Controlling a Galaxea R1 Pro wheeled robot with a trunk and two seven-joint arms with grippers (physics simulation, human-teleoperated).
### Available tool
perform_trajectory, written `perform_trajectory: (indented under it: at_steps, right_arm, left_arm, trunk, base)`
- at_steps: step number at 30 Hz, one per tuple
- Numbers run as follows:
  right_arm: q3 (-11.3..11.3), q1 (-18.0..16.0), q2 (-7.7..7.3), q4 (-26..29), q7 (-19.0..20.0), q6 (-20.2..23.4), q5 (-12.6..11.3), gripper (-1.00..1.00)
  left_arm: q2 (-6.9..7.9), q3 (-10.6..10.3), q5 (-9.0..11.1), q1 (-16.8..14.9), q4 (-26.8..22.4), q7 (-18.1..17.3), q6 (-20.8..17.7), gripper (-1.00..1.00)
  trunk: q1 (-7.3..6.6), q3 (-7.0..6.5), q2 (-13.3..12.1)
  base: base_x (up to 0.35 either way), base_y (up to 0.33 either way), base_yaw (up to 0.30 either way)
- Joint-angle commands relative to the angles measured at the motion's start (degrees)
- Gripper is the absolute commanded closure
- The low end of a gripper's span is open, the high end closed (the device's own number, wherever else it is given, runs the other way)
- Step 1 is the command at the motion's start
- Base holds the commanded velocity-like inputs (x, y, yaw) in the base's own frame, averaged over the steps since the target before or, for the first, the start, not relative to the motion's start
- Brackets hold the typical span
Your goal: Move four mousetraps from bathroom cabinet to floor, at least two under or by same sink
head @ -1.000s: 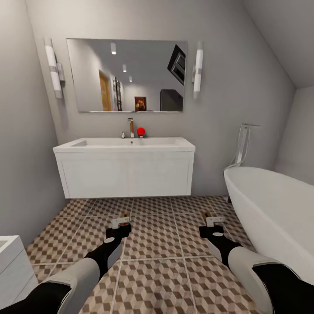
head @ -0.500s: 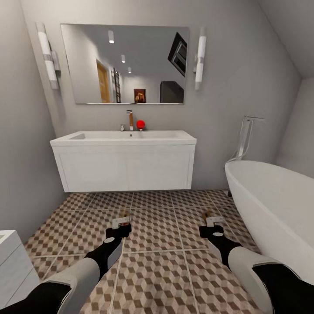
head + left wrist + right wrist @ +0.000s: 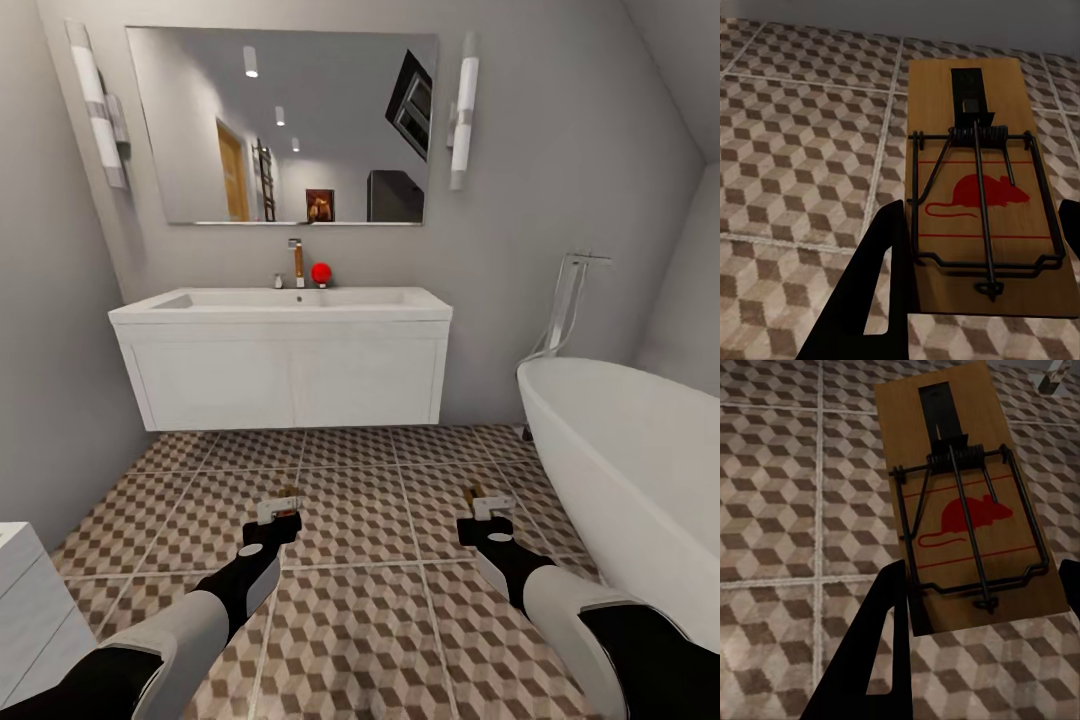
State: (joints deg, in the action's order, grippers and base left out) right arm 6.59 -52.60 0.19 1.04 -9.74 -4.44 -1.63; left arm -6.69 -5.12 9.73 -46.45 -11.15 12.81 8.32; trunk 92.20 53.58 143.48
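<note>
Each gripper carries a mousetrap above the cube-patterned bathroom floor (image 3: 350, 520). My left gripper (image 3: 274, 522) is shut on a mousetrap (image 3: 279, 507); the left wrist view shows that mousetrap (image 3: 975, 187) as a wooden board with a black wire spring and a red mouse print, held between the dark fingers (image 3: 874, 300). My right gripper (image 3: 484, 522) is shut on another mousetrap (image 3: 488, 504), and in the right wrist view this mousetrap (image 3: 964, 502) sits tilted between the fingers (image 3: 870, 652). Ahead stands the long white sink (image 3: 290, 300) on its white vanity (image 3: 290, 380). The cabinet is in view.
A white oval bathtub (image 3: 640, 460) fills the right side, with a chrome floor tap (image 3: 565, 310) behind it. A red ball (image 3: 321, 272) sits by the sink's tap (image 3: 297, 262). A mirror (image 3: 285, 125) hangs above. A white unit's corner (image 3: 25, 600) is at lower left.
The whole view has shifted: the sink, mirror and bathtub look nearer and larger, so the camera has moved forward. Both grippers hold their mousetraps in the same pose.
</note>
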Motion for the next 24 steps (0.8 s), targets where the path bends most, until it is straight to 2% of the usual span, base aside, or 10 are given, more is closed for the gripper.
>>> perform_trajectory:
  at_steps: [1, 9, 24]
  right_arm:
    - [0.44, -0.04, 0.02, -0.07, -0.25, -0.13, -0.19, 1.00]
    - [0.44, -0.04, -0.01, -0.07, -0.22, -0.13, -0.14, 1.00]
    - [0.44, -0.04, 0.03, -0.07, -0.35, -0.08, -0.18, 1.00]
  left_arm:
    - [0.01, -0.50, 0.55, -0.04, 0.06, 0.32, 0.21, 1.00]
    - [0.08, -0.57, 0.55, -0.04, 0.47, 0.31, 0.18, 1.00]
    - [0.36, -0.59, 0.55, -0.04, 0.51, 0.29, 0.12, 1.00]
  trunk:
    - [-0.01, 0.06, 0.02]
    - [-0.01, 0.06, 0.02]
    - [-0.01, 0.06, 0.02]
  base:
    - [0.000, 0.000, 0.000]
    - [0.074, 0.000, 0.000]
    - [0.306, 0.000, 0.000]
